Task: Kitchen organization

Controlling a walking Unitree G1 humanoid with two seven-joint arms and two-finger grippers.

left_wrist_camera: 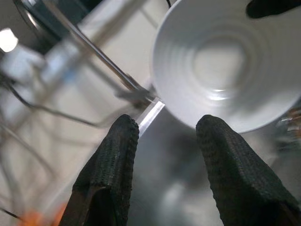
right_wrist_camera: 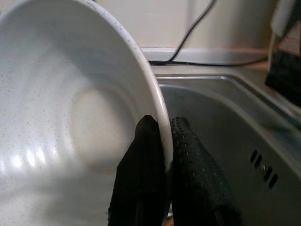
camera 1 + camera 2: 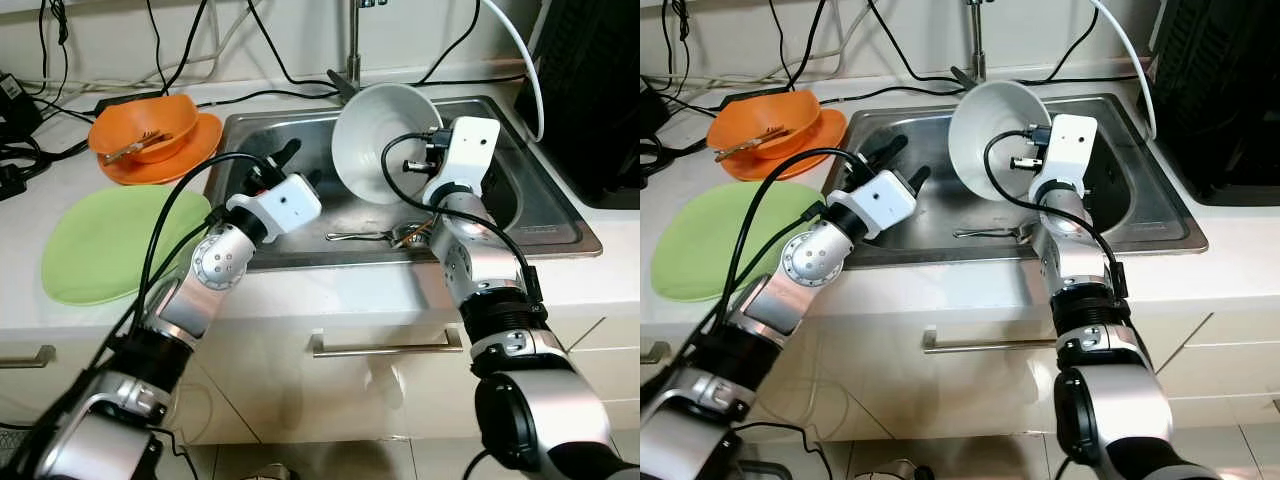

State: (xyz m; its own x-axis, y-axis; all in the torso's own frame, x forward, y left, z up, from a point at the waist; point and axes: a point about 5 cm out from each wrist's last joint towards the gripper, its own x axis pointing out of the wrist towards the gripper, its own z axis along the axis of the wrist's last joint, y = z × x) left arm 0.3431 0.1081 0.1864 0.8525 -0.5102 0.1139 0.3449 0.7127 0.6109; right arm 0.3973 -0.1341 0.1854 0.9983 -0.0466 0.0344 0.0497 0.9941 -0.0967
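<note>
At the upper centre of the head views, the right gripper [image 2: 160,162] is clamped on the rim of a large white ribbed ceramic bowl [image 3: 385,140], one finger inside and one outside, holding it tilted on edge above the stainless steel sink [image 3: 535,200]. The left gripper [image 1: 164,160] hovers left of centre over the basin with its fingers apart, pointing at the bowl. To do this well, I judge the bowl should be kept pinched deep on the rim and carried slowly, clear of the faucet [image 3: 352,60], towards the counter at left, where an orange bowl on an orange plate [image 3: 155,135] and a green round plate [image 3: 110,240] sit. Metal cutlery [image 3: 375,236] lies in the sink below.
</note>
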